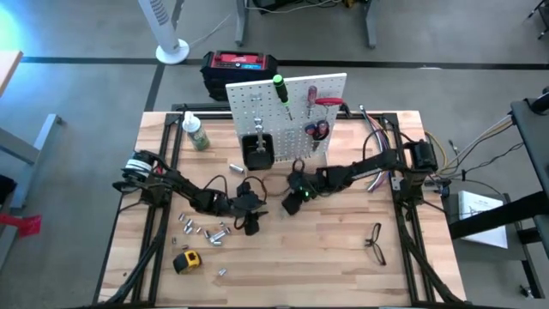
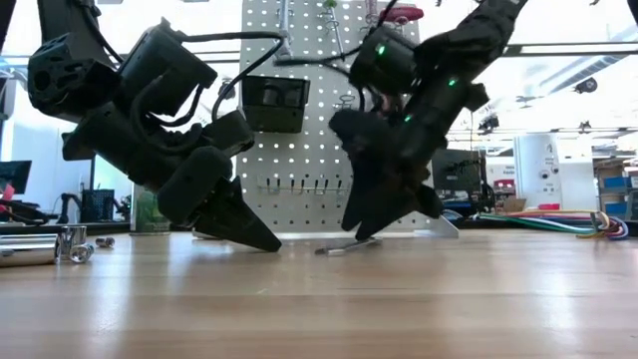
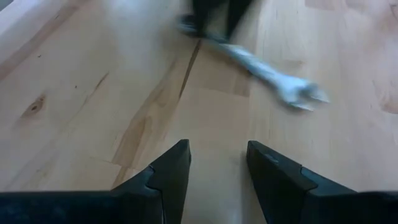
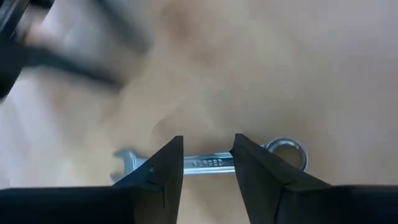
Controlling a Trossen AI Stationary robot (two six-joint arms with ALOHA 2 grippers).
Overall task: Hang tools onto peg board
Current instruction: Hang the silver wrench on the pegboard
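A silver wrench lies flat on the wooden table in front of the white peg board, seen also in the left wrist view and in the low view. My right gripper stands over the wrench's shaft, slanting down, open. The shaft shows in the gap, with the ring end to one side and the open end to the other. My left gripper is open and holds nothing. It sits low over the table, a short way left of the wrench. A green-handled screwdriver, a red one and red pliers hang on the board. My right gripper has its two fingertips over the wrench's shaft near its middle, coming from above at a slant. The wrench runs from one finger to the other and lies on the table. Whether the tips touch it, I cannot tell.
Several small silver sockets and a yellow tape measure lie near the left front. Black-framed glasses lie at the right front. A small bottle stands left of the board, on whose front hangs a black bin. A red-and-black box sits behind.
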